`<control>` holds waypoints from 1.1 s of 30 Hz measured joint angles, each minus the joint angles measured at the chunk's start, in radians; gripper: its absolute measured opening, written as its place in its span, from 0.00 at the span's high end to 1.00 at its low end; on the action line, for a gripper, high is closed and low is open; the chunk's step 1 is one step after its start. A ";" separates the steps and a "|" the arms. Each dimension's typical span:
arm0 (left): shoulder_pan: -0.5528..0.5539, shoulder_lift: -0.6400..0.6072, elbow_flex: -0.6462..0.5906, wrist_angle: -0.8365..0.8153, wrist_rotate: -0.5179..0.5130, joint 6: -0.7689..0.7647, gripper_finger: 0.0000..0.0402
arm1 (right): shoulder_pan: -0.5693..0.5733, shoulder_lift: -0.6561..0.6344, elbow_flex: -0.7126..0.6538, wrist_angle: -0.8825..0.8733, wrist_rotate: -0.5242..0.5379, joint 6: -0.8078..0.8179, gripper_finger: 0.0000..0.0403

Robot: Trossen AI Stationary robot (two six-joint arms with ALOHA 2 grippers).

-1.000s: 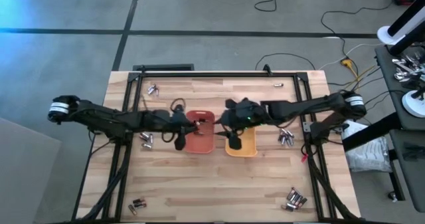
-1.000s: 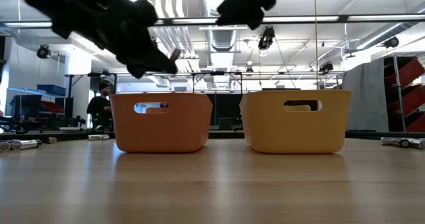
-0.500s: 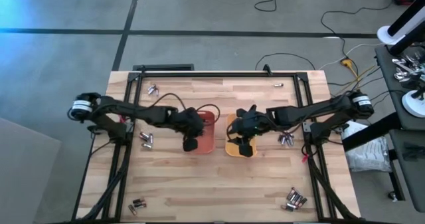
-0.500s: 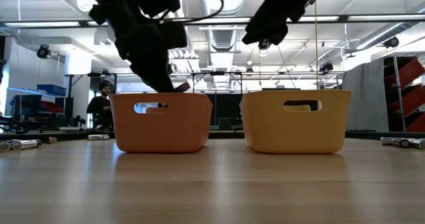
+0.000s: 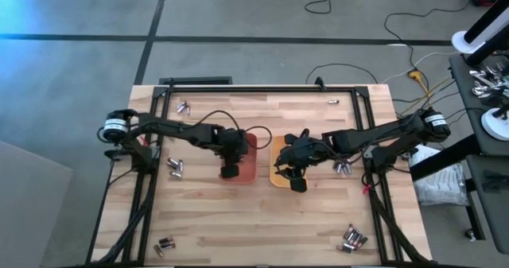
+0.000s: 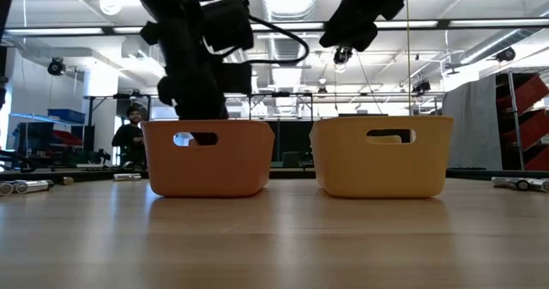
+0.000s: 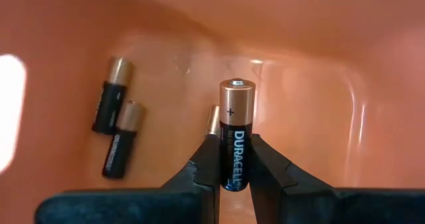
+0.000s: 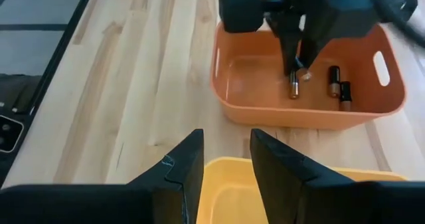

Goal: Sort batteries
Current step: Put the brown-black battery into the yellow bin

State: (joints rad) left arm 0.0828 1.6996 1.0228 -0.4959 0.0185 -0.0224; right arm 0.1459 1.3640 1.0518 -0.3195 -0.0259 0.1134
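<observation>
Reaching down inside the orange tray, the left hand is gripping a dark, copper-topped battery between its two fingers, the cell standing upright with its plus end up. Two more dark batteries are lying side by side on the tray floor near one wall, and another cell is showing partly behind the held one. In the right wrist view the same tray is sitting just beyond the yellow tray, with the left arm dipping into it.

The right hand is hovering above the yellow tray's near rim, its fingers set a narrow way apart and holding nothing. Both trays are sitting side by side at the middle of the wooden desk.

Loose batteries are lying in small clusters around the desk: one group just right of the yellow tray, one near the front right corner, one left of the orange tray, one toward the back left.
</observation>
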 joint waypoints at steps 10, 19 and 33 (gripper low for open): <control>0.038 0.093 0.130 -0.166 -0.015 0.068 0.93 | 0.000 0.000 -0.002 0.001 0.000 0.035 0.75; 0.064 0.123 0.148 -0.160 -0.020 0.079 0.93 | 0.000 0.000 -0.003 -0.022 0.000 0.051 0.76; 0.064 0.161 0.134 -0.148 -0.019 0.058 0.85 | 0.000 0.000 -0.003 -0.017 0.002 0.051 0.76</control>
State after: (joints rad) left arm 0.1467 1.8606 1.1565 -0.6441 -0.0010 0.0353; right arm 0.1463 1.3643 1.0487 -0.3361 -0.0242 0.1649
